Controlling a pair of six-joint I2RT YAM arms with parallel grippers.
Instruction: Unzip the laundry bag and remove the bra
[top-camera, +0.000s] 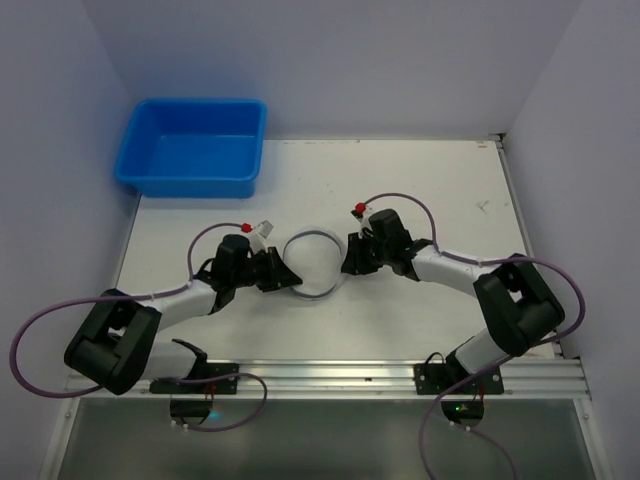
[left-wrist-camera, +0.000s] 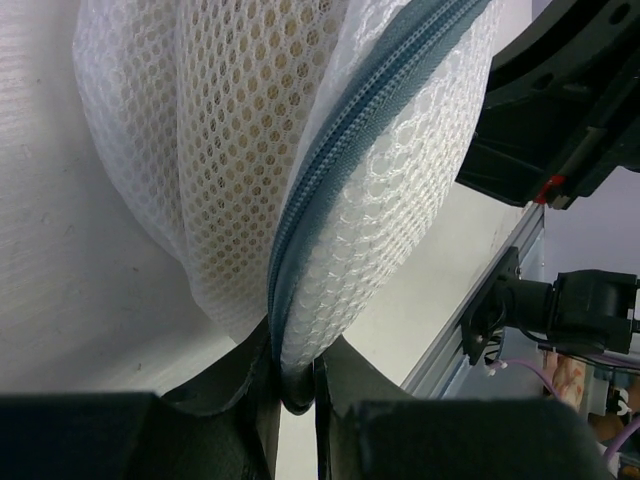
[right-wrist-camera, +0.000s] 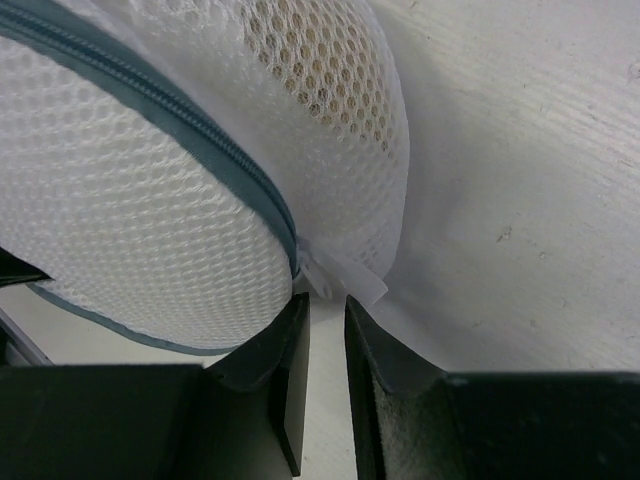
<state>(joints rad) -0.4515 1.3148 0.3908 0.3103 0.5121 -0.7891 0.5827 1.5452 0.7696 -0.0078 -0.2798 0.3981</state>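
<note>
Left gripper (left-wrist-camera: 296, 395) fingers are pinched narrow on the zippered rim of the laundry bag (left-wrist-camera: 240, 140), with the grey-blue zipper (left-wrist-camera: 345, 165) running down between them. Right gripper (right-wrist-camera: 327, 330) is nearly closed at the bag's white tab (right-wrist-camera: 345, 280), can't tell if it's actually got it. Bag sits mid table (top-camera: 430, 190) between both arms, blue tub (top-camera: 190, 150) at the far left corner.

Overhead view; both wrists closely share laundry bag (left-wrist-camera: 400, 230).
</note>
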